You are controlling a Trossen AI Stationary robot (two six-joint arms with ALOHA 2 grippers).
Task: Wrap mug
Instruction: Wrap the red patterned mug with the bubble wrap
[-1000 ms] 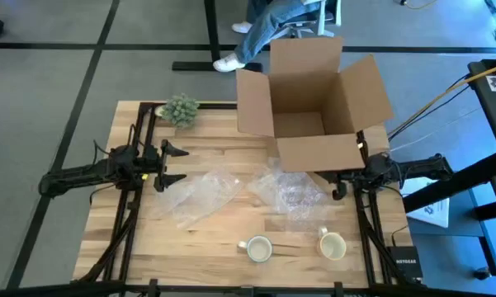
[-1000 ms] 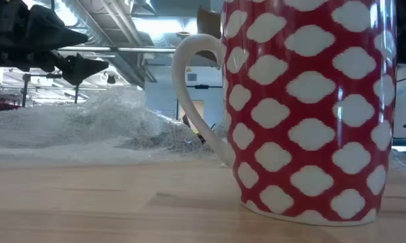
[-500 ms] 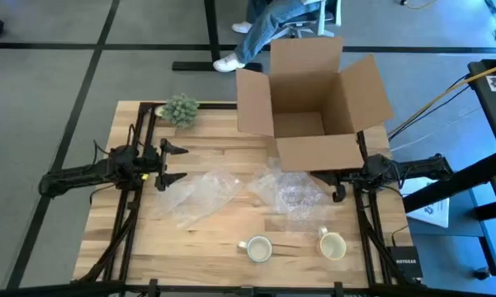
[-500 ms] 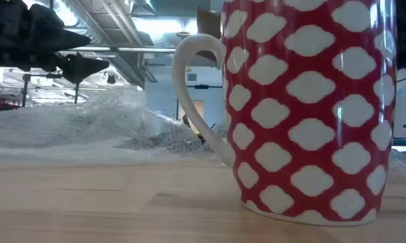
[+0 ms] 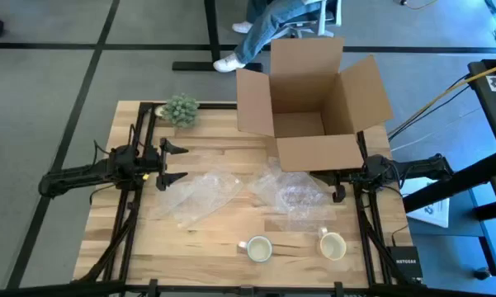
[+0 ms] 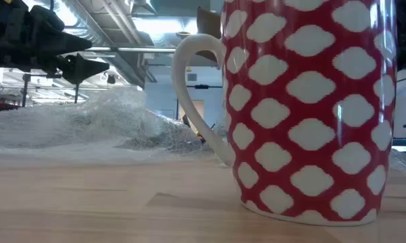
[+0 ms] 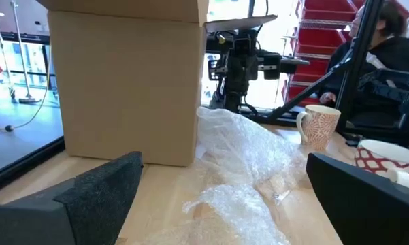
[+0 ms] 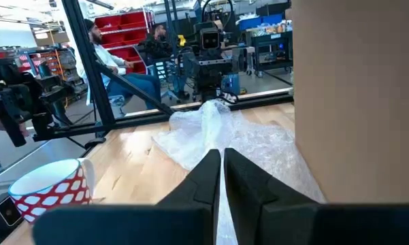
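High view: both arms low over the wooden surface, wrap and mugs between them

High view shows the left tool (image 5: 177,163) at the left side of the surface (image 5: 223,227) with its fingers spread wide apart, holding nothing; just ahead of its tips lies a flat sheet of bubble wrap (image 5: 196,195); the left wrist view shows the same two dark fingers (image 7: 95,190) splayed to either side, the wrap (image 7: 248,204) lying between and beyond them.

The right tool (image 5: 340,185) sits at the right side of the surface, beside the front wall of the open cardboard box (image 5: 309,111); its fingers (image 8: 207,177) are pressed together with nothing between them, as the right wrist view shows; a second, crumpled heap of bubble wrap (image 5: 290,195) lies just ahead of it, between the two tools.

Two mugs stand on the near edge, nearer the camera than both tools: a red-and-white patterned mug (image 5: 333,244) toward the middle, and a paler mug (image 5: 257,247) near it, closer to the right arm; neither is touched by a tool or by wrap; the patterned mug (image 6: 304,108) fills the low view, upright, handle toward the wrap.

A small green plant (image 5: 180,109) sits at the far corner beyond the left tool; a person's legs (image 5: 268,25) show past the surface.
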